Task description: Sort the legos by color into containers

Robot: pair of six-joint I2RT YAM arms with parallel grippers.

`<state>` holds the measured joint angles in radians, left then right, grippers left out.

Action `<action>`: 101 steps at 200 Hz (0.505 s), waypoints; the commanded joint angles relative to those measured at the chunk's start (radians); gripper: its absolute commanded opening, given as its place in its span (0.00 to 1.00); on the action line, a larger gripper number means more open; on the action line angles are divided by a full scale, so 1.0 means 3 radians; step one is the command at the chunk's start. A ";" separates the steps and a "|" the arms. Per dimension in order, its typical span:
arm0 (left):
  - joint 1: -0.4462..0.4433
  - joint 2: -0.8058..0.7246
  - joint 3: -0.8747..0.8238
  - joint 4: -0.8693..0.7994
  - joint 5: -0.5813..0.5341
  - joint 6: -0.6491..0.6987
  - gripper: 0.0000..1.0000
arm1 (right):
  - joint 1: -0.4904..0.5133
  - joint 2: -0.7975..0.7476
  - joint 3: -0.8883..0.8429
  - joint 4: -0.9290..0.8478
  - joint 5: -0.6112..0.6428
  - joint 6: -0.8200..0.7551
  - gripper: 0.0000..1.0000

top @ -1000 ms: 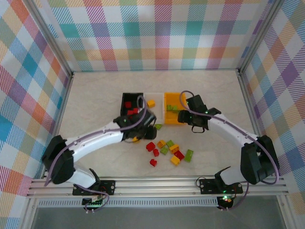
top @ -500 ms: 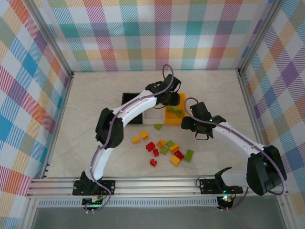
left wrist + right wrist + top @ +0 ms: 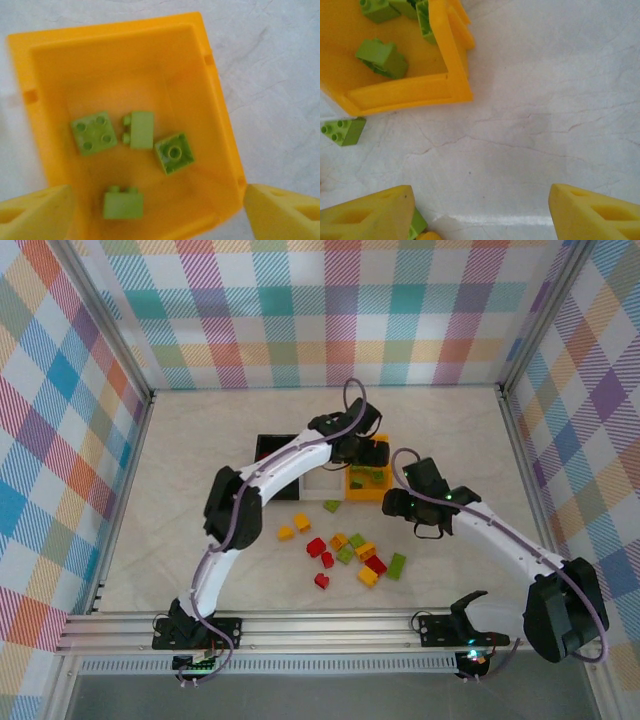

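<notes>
My left gripper (image 3: 362,454) hovers open and empty over the orange-yellow bin (image 3: 352,490), whose floor (image 3: 60,75) holds several light green legos (image 3: 173,152). The yellow fingertips (image 3: 35,212) straddle the bin's near end. My right gripper (image 3: 405,506) is open over bare table just right of that bin's corner (image 3: 447,90), nothing between its fingers (image 3: 592,210). Several green legos lie outside the bin. Loose red, yellow and green legos (image 3: 350,555) lie scattered in front of the bins. The black bin (image 3: 268,445) and white bin (image 3: 322,483) are partly hidden by the left arm.
Two yellow legos (image 3: 293,528) lie apart to the left of the pile, and a lone green lego (image 3: 332,506) sits in front of the white bin. A metal rail (image 3: 330,625) runs along the table's near edge. Checked walls enclose the other sides.
The left arm swung from above the table in front of the black bin over to the orange-yellow bin. The right gripper drew back from that bin toward the front right.
</notes>
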<state>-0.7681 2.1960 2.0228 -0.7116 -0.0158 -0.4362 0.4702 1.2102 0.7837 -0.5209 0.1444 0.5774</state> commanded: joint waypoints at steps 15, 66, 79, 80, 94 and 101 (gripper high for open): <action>-0.0031 -0.1311 -0.1306 0.0735 0.0053 -0.0181 1.00 | -0.0001 -0.0063 -0.0216 -0.0309 -0.0369 0.0216 0.66; -0.0036 -0.2564 -0.3064 0.1227 -0.0095 -0.0445 1.00 | 0.0103 0.0209 -0.0325 -0.0602 -0.0602 0.0468 0.63; -0.0032 -0.2822 -0.3354 0.1266 -0.0119 -0.0492 1.00 | 0.0100 0.0292 -0.0298 -0.0661 -0.0601 0.0525 0.63; -0.0032 -0.2847 -0.3374 0.1267 -0.0123 -0.0493 1.00 | 0.0100 0.0294 -0.0297 -0.0661 -0.0605 0.0527 0.63; -0.0034 -0.3074 -0.3613 0.1275 -0.0154 -0.0547 1.00 | 0.0100 0.0388 -0.0279 -0.0676 -0.0668 0.0569 0.62; -0.0032 -0.3169 -0.3725 0.1282 -0.0149 -0.0563 1.00 | 0.0110 0.0446 -0.0261 -0.0703 -0.0708 0.0589 0.62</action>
<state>-0.7708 1.3415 0.9947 -0.3840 -0.0364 -0.5602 0.4953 1.3022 0.6926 -0.6750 -0.0200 0.7033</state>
